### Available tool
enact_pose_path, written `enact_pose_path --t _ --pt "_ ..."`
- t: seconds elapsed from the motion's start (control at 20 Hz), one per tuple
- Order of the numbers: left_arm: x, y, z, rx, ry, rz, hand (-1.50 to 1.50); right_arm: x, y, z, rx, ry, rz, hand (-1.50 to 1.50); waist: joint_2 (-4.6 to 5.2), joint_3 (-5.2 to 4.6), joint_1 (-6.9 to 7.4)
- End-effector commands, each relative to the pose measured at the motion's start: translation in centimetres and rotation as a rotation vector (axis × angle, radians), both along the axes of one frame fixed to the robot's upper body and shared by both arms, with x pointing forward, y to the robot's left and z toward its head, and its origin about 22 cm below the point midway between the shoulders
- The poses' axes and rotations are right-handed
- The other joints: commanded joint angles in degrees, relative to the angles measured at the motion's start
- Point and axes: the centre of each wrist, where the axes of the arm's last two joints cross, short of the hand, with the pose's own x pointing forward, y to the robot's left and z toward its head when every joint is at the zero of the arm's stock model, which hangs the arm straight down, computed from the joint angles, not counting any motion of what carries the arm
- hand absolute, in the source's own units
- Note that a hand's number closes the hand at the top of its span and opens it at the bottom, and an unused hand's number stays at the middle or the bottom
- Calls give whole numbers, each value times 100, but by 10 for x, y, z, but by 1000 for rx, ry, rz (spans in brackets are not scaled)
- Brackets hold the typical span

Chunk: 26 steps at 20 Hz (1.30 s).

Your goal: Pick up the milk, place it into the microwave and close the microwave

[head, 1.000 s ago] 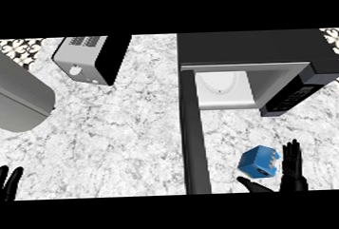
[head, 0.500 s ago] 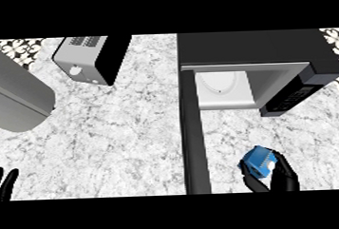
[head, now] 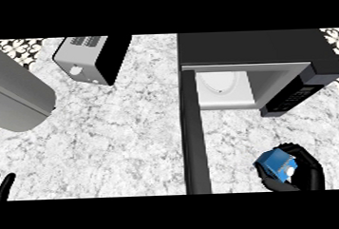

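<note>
**A:** Right robot hand [head: 301, 176] is curled round the milk [head: 278, 163], a small blue carton, near the lower right corner of the tabletop [head: 124, 137]. Carton looks tilted in the grasp; can't tell whether it's clear of the surface.

**B:** Left robot hand [head: 2, 187]?

**A:** At the lower left edge, fingers up, holding nothing. Resting.

**B:** Microwave [head: 258, 70]?

**A:** Door [head: 192, 134] swung fully open toward us, just left of the carton. White cavity [head: 224, 88] is exposed.

**B:** Advice for the carry?

**A:** My judgement: lift first, then travel straight toward the cavity, staying right of the door edge. Level the carton before setting it down, well inside, so the door can swing shut without catching it.
</note>
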Motion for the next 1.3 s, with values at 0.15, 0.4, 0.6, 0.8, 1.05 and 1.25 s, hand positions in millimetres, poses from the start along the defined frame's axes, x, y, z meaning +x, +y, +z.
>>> enact_pose_path --t 0.15,0.4,0.6,0.8,1.05,1.25 --pt "-1 -7 2 -22 -1 -1 -150 4 -37 21 -8 -50 235 150 -4 -3 -27" --pt "-7 -5 -3 -21 6 -21 -150 14 -37 35 35 -58 319 150 -5 -4 -16" --pt "-5 11 -15 -21 -6 8 -150 18 -22 57 27 -83 355 150 -6 -6 -26" --pt "-12 -2 5 -39 8 -11 -150 43 13 89 -37 -89 304 150 -7 -5 -8" --pt "-7 12 -15 -30 21 23 -150 76 24 112 -117 -47 276 150 -1 -6 12" --pt "-10 20 -1 -16 27 9 -150 101 49 110 -157 -25 259 150 3 -3 24"
